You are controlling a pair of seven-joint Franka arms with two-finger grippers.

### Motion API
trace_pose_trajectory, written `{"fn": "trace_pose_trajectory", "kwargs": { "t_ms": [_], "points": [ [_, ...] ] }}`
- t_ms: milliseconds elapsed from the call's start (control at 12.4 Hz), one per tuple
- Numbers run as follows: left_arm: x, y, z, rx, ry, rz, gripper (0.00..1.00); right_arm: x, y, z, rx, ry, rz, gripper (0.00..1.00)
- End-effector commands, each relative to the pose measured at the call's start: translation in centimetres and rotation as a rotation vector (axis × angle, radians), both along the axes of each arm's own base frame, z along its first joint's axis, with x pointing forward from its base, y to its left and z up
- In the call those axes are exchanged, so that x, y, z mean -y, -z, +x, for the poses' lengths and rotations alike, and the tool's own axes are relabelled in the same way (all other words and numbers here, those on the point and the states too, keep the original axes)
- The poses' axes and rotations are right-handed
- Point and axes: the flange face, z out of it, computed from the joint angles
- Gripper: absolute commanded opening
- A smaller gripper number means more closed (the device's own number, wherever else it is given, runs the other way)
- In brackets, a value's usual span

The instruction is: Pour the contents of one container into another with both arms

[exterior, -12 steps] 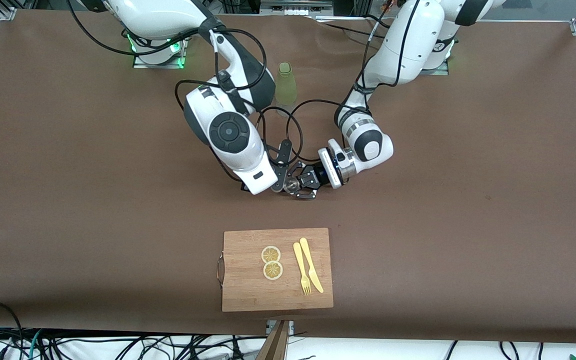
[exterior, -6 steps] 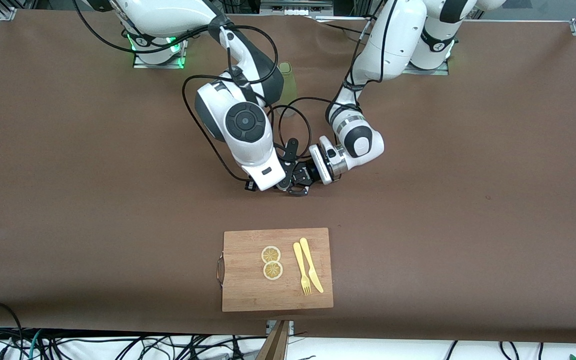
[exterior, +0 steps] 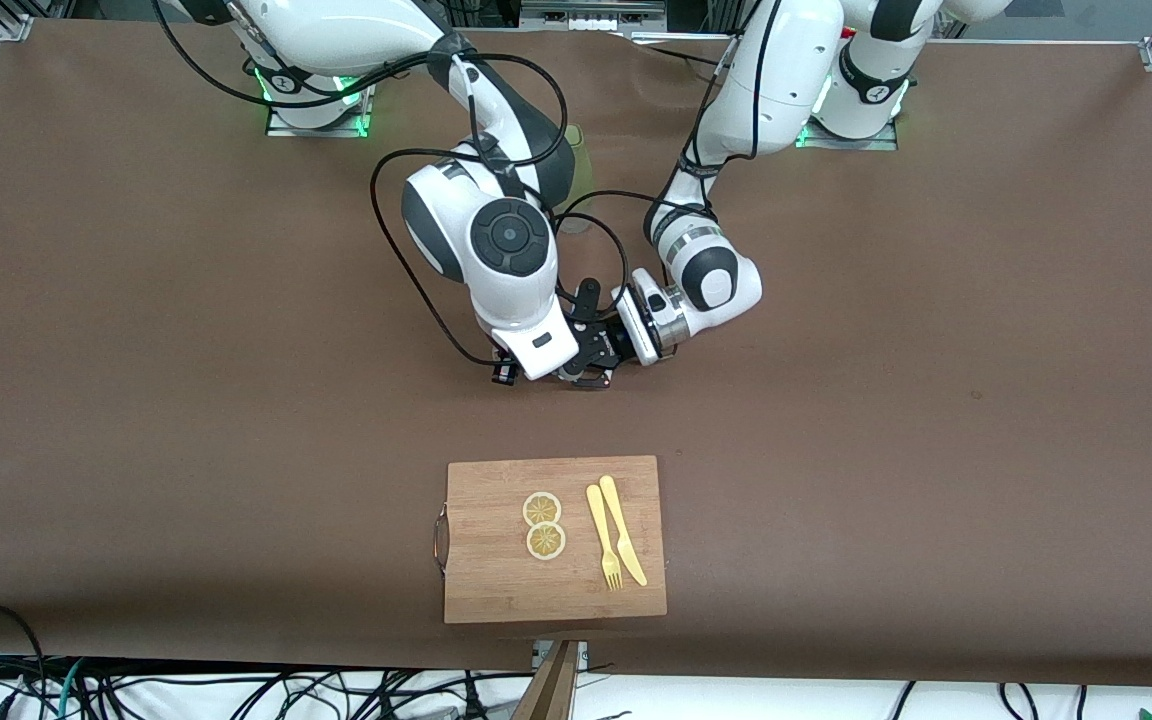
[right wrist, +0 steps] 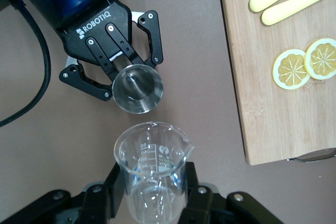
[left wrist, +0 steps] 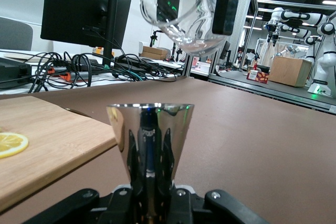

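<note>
The left hand (right wrist: 122, 80) is closed tight on a small shiny metal cup (right wrist: 138, 88) shaped like a cone. It holds the cup upright over the brown worktop (exterior: 936, 350), with the open mouth facing up, so something can be poured in.

The right hand (right wrist: 152, 192) is clamped on a clear glass beaker with measuring marks and a pouring lip (right wrist: 152, 156). It holds the beaker in the air just beside the metal cup and a bit higher, as the left wrist view shows. I think it is held higher so it can be tipped into the cup.

The beaker looks empty, or nearly so; I cannot tell if any clear liquid is in it. The metal cup looks empty too.

Both cups are over the middle of the worktop, farther from the front camera than the wooden cutting board (exterior: 496, 580). On the board lie two round lemon slices (exterior: 543, 525) and a yellow plastic fork and knife (exterior: 616, 543). A pale green bottle (exterior: 579, 150) stands near the arms' bases, partly hidden.
</note>
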Motion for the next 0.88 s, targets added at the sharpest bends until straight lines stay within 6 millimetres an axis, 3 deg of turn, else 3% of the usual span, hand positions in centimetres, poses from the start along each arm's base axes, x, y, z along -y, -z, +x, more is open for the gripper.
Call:
{"fn": "trace_pose_trajectory", "kwargs": {
  "t_ms": [0, 804],
  "points": [
    [1.3, -0.4, 0.1, 0.013, -0.121, -0.040, 0.00, -1.3, 0.3, -0.8, 0.044, -0.025, -0.046, 0.32],
    [1.5, -0.2, -0.1, 0.007, -0.137, -0.045, 0.00, -3.1, 1.2, -2.5, 0.113, -0.118, -0.167, 0.32]
  ]
}}
